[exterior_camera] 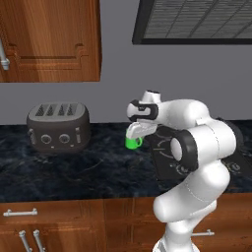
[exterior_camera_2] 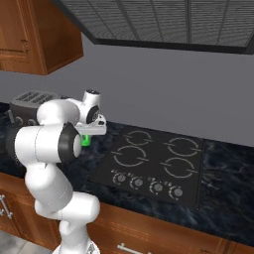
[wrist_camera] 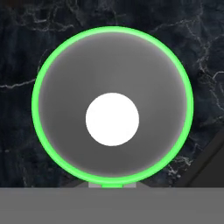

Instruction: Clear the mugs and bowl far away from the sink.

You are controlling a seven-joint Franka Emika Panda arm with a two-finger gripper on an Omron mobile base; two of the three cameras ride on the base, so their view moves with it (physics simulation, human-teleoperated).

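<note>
Small bright green mug [exterior_camera: 133, 142] pinched by the handle, over the dark marbled worktop [exterior_camera: 74, 172].

Left base view: claw [exterior_camera: 135, 138] pressed nearly together on the mug's handle, between grey four-slot toaster [exterior_camera: 58, 127] and black glass cooktop [exterior_camera: 170, 157]; whether lifted or resting cannot be told. Right base view: mug [exterior_camera_2: 85, 140] mostly hidden behind the arm, just beside the cooktop [exterior_camera_2: 154, 163]. Hand view: straight down into the mug [wrist_camera: 112, 105]; probably light, stiff, glossy, so slippery; handle the likely place to take hold. No writing or brand readable.
</note>
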